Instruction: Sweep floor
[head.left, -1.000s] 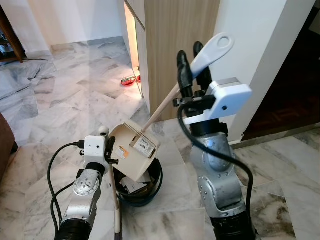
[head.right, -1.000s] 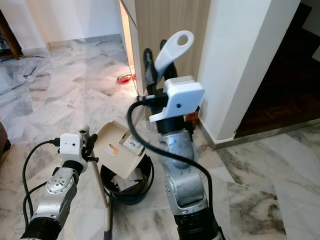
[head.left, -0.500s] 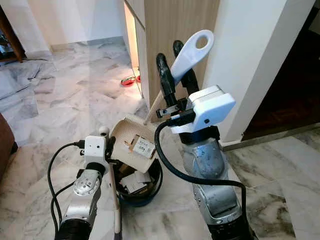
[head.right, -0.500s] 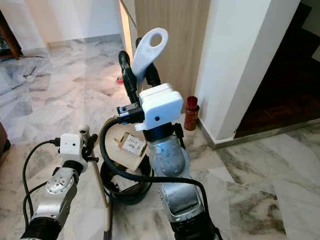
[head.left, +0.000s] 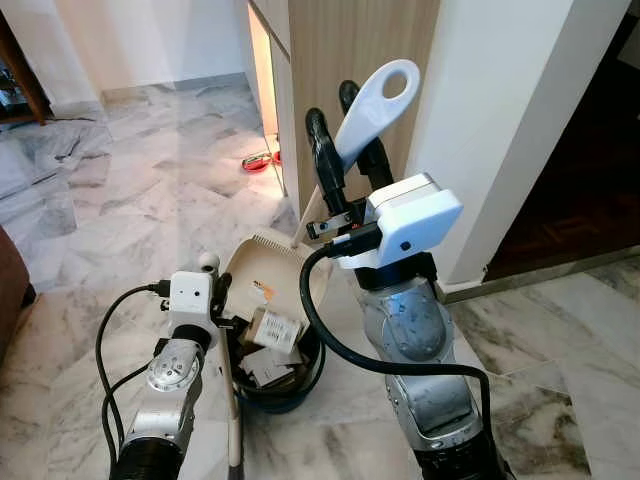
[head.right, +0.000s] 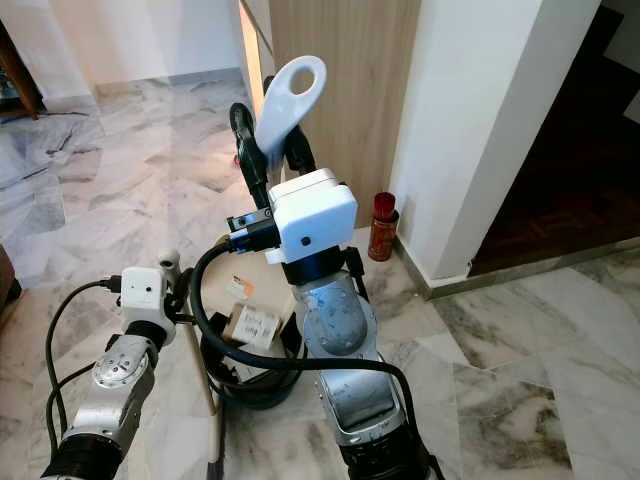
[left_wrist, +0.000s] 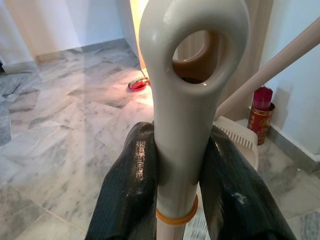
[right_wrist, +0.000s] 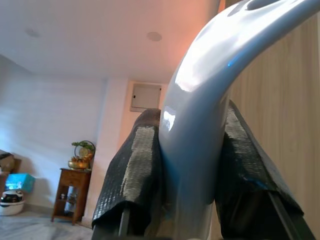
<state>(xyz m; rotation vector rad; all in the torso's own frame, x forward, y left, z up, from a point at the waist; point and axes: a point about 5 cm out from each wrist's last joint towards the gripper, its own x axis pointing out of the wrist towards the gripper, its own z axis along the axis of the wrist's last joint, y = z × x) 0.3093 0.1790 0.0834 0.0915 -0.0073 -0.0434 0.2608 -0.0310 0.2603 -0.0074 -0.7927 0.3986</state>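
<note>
My right gripper (head.left: 340, 130) is raised at chest height, shut on the white loop handle (head.left: 375, 100) of a long-handled dustpan (head.left: 262, 272). The beige pan hangs tipped steeply over a black bin (head.left: 300, 382) on the marble floor. Paper scraps and a small labelled box (head.left: 272, 330) lie in the bin's mouth. My left gripper (left_wrist: 182, 145) is low at the left, shut on the white top of a broom handle (left_wrist: 192, 95). The broom's pale stick (head.left: 232, 420) runs down beside the bin.
A wooden cabinet (head.left: 350, 40) and a white pillar (head.left: 500, 120) stand just behind the bin. A red can (head.right: 382, 225) sits at the pillar's foot and a red bowl (head.left: 258, 161) lies by the cabinet. A dark doorway (head.left: 590, 170) opens right; open marble floor (head.left: 120, 190) spreads left.
My right arm swung left and tipped the dustpan steeper over the bin. The labelled box slid off the pan into the bin. The left arm stayed put.
</note>
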